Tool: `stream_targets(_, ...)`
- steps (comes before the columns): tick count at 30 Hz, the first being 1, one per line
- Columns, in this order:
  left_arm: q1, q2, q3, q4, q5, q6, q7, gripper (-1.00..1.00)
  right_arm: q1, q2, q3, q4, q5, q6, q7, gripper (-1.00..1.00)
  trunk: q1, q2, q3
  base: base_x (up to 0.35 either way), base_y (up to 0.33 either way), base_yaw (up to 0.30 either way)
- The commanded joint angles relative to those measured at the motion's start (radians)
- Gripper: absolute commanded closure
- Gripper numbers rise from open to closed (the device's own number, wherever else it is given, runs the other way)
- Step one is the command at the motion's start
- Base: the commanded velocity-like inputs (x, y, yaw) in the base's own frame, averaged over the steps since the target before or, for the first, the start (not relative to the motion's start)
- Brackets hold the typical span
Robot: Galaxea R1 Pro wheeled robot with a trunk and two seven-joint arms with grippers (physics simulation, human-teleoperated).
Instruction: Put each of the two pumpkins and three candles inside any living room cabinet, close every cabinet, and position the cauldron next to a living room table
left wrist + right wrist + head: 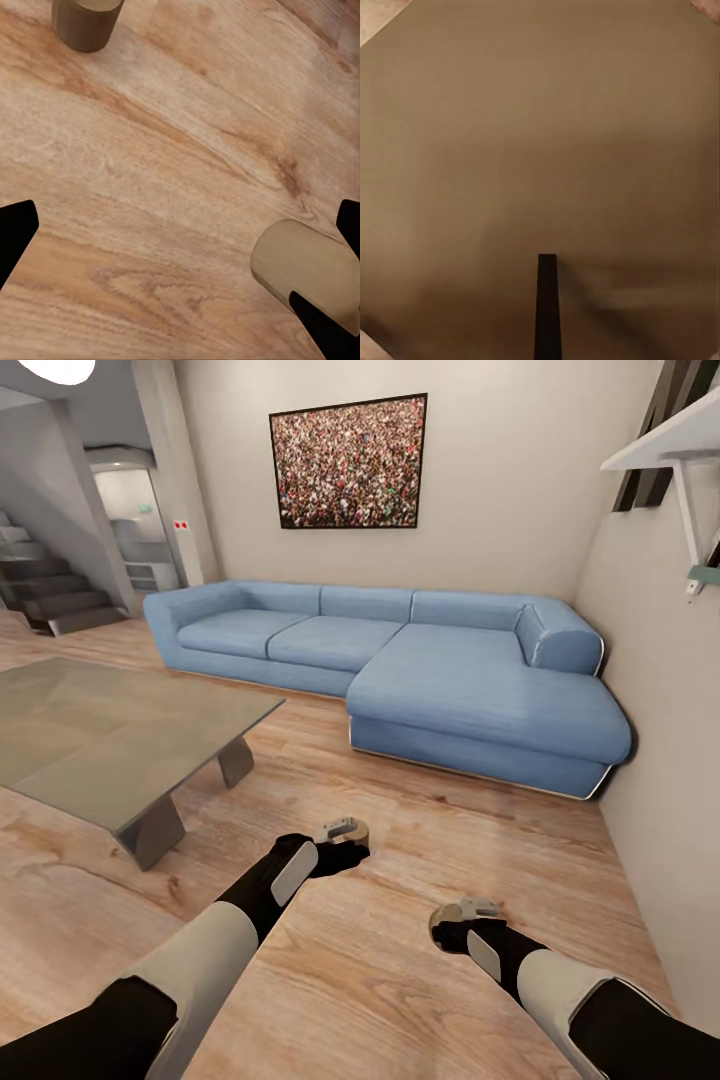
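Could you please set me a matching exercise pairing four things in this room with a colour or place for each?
Things:
1. sofa
2. table
3. framed picture
4. candle

Descriptions:
A. hangs on the wall
B. blue
C. tan, standing on the wooden floor
D. glossy grey-beige top

Pairs: 1-B, 2-D, 3-A, 4-C

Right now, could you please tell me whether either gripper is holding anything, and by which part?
Left gripper is open, holding nothing; a candle sits beside one finger. Right gripper over another candle: cannot tell.
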Motion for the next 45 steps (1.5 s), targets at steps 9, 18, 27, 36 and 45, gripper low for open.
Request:
stream_targets(9,-0.001,0.001,-0.005,-0.002,0.011,0.002,0.009,-1.00,0.000,0.000,0.008,-0.002,-0.008,0.005,-0.005,1.00,0.000,0.000,-0.001,0.173,0.000,-0.001)
stream_targets(18,-0.001,0.001,-0.005,0.004,0.011,0.002,0.009,-1.00,0.000,0.000,0.008,-0.002,-0.008,0.004,-0.005,1.00,0.000,0.000,-0.001,0.324,0.032,0.000)
stream_targets(27,-0.001,0.001,-0.005,0.012,0.011,0.002,0.009,-1.00,0.000,0.000,0.007,-0.002,-0.008,0.004,-0.005,1.00,0.000,0.000,-0.001,0.330,0.036,0.000)
stream_targets(36,0.000,0.001,-0.005,0.012,0.010,0.002,0.009,-1.00,0.000,-0.001,0.007,-0.002,-0.008,0.004,-0.005,1.00,0.000,0.000,-0.001,0.330,0.001,0.000)
stream_targets(45,-0.001,0.001,-0.005,0.012,0.010,0.002,0.009,-1.00,0.000,0.000,0.007,-0.002,-0.009,0.004,-0.005,1.00,0.000,0.000,0.003,0.249,0.000,-0.088)
